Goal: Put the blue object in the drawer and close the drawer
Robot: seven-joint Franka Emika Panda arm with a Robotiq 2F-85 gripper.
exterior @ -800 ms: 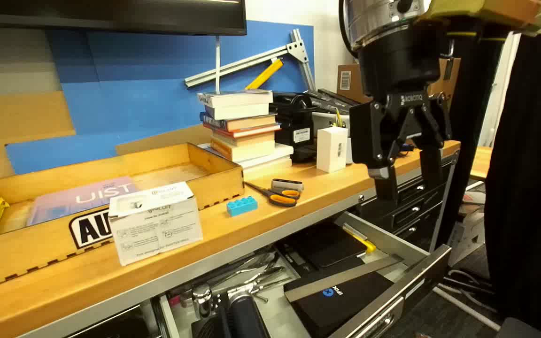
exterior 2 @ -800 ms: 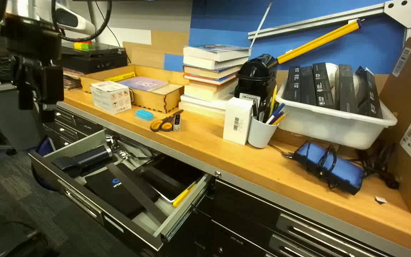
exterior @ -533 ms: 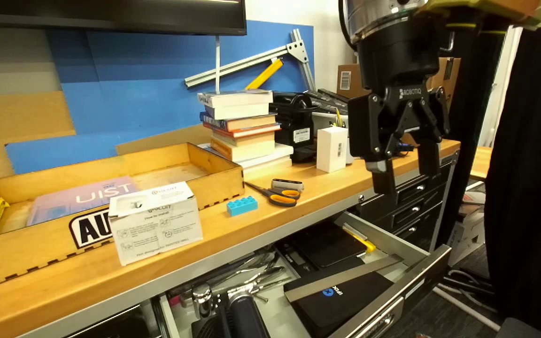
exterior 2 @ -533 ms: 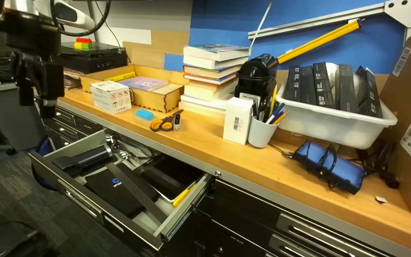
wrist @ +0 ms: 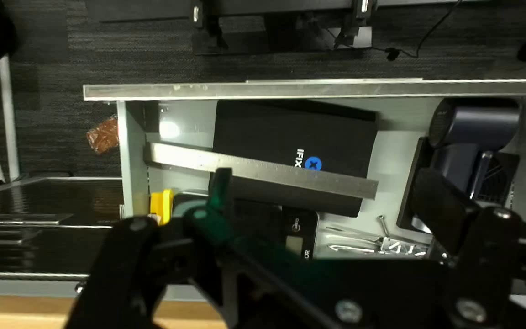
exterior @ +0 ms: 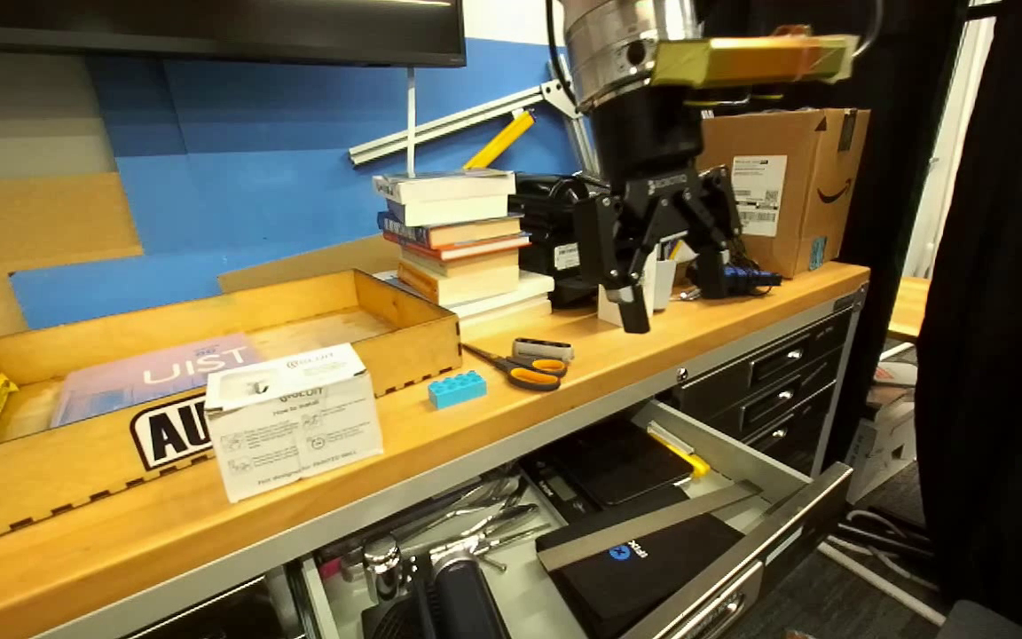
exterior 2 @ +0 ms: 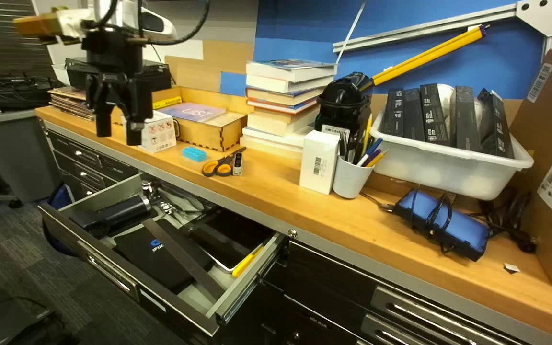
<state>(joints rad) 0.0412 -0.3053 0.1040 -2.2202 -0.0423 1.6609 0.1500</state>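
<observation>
The small light-blue block (exterior: 458, 389) lies on the wooden bench top near its front edge, and also shows in an exterior view (exterior 2: 194, 154). It is out of the wrist view. The drawer (exterior: 742, 453) below it is pulled open, with its front rim visible in an exterior view (exterior 2: 127, 268) and in the wrist view (wrist: 318, 90). My gripper (exterior: 672, 306) is open and empty, pointing down in the air, apart from the block; it also shows in an exterior view (exterior 2: 119, 137). In the wrist view its spread fingers (wrist: 327, 176) are above the drawer.
Orange-handled scissors (exterior: 536, 373) and a small grey item (exterior: 544, 349) lie beside the block. A white box (exterior: 294, 422), a wooden tray (exterior: 404, 306) and a book stack (exterior: 458, 235) stand nearby. The drawer holds a black case (wrist: 290, 132), steel ruler (wrist: 263, 170) and tools.
My open gripper has moved sideways, and now appears closer to the block in both exterior views. The block and the open drawer have not moved.
</observation>
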